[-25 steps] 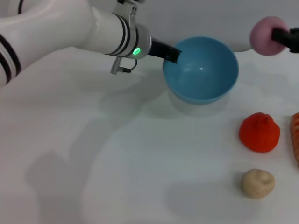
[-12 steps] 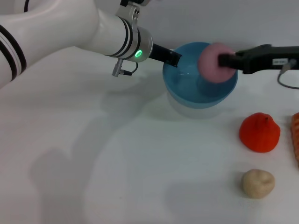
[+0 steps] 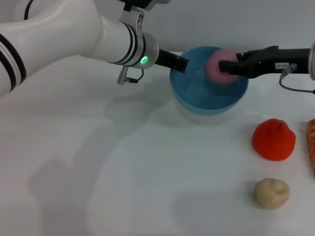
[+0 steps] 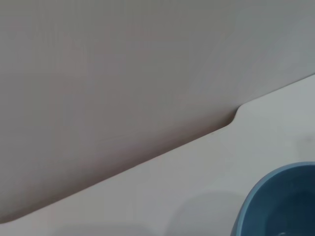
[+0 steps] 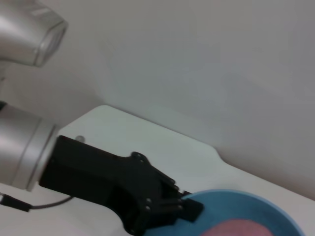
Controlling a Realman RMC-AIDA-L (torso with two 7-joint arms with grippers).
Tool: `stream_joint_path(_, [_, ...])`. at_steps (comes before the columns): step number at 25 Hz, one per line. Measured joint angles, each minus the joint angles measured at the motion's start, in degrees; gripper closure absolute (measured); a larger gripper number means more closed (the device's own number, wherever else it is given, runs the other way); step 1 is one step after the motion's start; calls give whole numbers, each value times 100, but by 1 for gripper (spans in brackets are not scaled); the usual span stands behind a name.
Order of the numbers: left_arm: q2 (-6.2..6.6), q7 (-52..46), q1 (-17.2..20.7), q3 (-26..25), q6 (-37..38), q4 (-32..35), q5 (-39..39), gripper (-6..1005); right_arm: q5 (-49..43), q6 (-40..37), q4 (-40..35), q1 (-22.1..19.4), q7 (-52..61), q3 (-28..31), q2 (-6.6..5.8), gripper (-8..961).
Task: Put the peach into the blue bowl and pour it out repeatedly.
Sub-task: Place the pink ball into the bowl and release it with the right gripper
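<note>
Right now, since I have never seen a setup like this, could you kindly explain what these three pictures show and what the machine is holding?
This is a two-armed robot with grippers. The wide picture comes from its head camera, looking down at a white table; the other two come from cameras on its wrists. The left gripper clamps the rim of the glossy light blue bowl. The right gripper holds the small matte pink peach over the bowl's opening. Lying loose on the table are a red-orange fruit and a beige lumpy potato-like thing. The right wrist view shows the left gripper on the bowl's rim.
</note>
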Motion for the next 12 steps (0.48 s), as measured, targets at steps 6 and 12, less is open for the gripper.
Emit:
stream_joint_path(6, [0, -12, 36, 8, -53, -1, -5, 1000, 77, 217, -22, -196, -70, 100, 4, 527])
stream_joint_path(12, [1, 3, 54, 11, -75, 18, -41, 1001, 707, 275, -95, -597, -555, 426, -1, 411])
